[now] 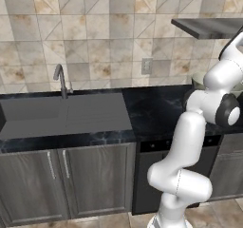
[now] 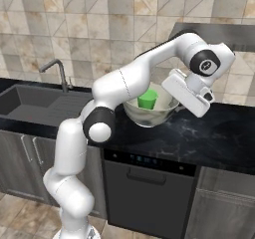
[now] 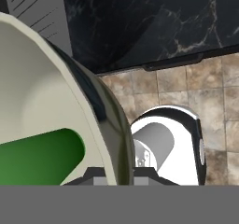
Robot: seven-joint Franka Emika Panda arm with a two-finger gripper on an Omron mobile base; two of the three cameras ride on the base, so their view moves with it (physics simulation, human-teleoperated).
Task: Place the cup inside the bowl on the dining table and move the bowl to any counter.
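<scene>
Hand: two-finger hand (image 3: 114,174) of the white arm, dark tips pinched on the rim of the bowl; one tip inside the wall, one outside, seen in hand view; in right base view the white hand body sits at the bowl's right side, tilted.
Bowl: round deep pale cream bowl w/ greenish-white rim (image 2: 149,116); gripped at its rim; bottom sits at or just above the counter, can't tell if touching; in left base view a bit of its rim (image 1: 198,81) peeks out behind the arm at the right; wall fills the left of hand view (image 3: 42,101).
Cup: small bright green tapered plastic tumbler (image 2: 147,99); inside the bowl, upright-ish in right base view; green side also shows low left in hand view (image 3: 37,160), against the bowl's inner wall.
Counter: black white-veined marble worktop (image 2: 209,138) over grey wood-grain cabinet doors; carries the bowl; same top in left base view (image 1: 152,108); dark marble edge across top of hand view (image 3: 154,22).
Sink: grey built-in basin w/ drainer (image 1: 66,115), left of the bowl, well apart; also (image 2: 35,103).
Faucet: thin curved grey metal tap (image 1: 60,80) behind the sink; also (image 2: 57,73).
Dishwasher: dark front panel w/ handle (image 2: 149,193) under the counter, below the bowl.
Wall: beige-brown diagonal tiles (image 1: 95,27); white outlet plate (image 1: 146,66).
Hood/shelf: dark grey slab (image 1: 209,27) upper right, above the bowl area.
Floor: tan tiles (image 3: 186,92) below the counter edge in hand view.
</scene>
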